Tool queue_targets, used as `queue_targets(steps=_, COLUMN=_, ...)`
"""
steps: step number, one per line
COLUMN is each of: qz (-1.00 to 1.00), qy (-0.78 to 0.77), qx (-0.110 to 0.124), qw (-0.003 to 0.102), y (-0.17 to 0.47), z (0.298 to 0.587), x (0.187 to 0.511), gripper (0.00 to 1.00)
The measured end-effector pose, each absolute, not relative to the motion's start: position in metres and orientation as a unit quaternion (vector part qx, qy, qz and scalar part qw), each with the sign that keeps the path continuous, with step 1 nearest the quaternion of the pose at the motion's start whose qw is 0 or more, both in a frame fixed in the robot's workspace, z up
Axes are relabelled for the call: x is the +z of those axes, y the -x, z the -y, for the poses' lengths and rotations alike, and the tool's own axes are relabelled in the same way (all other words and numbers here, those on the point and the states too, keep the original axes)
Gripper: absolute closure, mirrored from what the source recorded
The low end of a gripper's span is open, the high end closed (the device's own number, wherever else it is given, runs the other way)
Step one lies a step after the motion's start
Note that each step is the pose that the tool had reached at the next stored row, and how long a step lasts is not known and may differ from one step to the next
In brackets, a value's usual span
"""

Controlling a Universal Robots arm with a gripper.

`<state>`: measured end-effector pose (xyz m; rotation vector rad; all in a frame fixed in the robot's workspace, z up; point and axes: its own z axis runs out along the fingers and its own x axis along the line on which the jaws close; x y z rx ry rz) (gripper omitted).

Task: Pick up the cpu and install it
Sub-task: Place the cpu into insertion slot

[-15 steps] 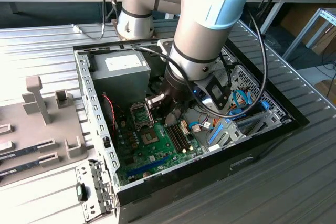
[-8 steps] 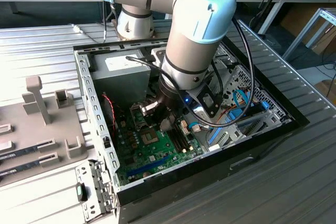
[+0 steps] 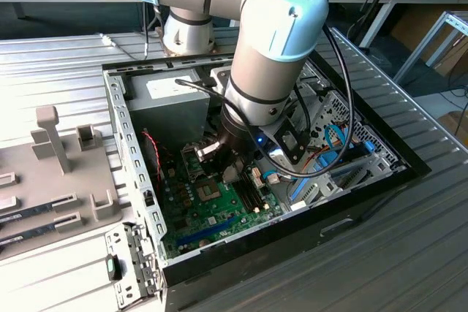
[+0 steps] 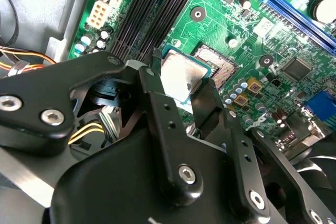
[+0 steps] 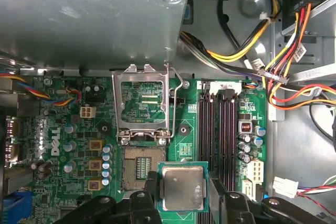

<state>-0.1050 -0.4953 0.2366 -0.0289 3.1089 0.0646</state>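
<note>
silvery cpu (image 5: pixel 182 187) gripped in tool (image 5: pixel 181 190) (beside open socket (image 5: pixel 137 169)).

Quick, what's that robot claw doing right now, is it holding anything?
Gripper: closed on the cpu, a small flat square chip with a silvery-grey metal top and thin green rim, held beside the open socket of the green motherboard.

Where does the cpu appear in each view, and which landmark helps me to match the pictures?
Exterior view: I cannot make it out; the arm covers the area above the socket.
First wrist view: the cpu sits between the gripper fingers, beside the open socket.
Second wrist view: the cpu partly overlaps the socket.
Shared landmark: the black memory slots.
</note>
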Motion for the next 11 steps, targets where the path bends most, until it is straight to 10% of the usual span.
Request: queue_targets(steps=11, qz=-1.000, qy=0.009, qx=0.021, qw=0.016, y=0.1102, z=0.4954, x=0.2356, gripper=0.53)
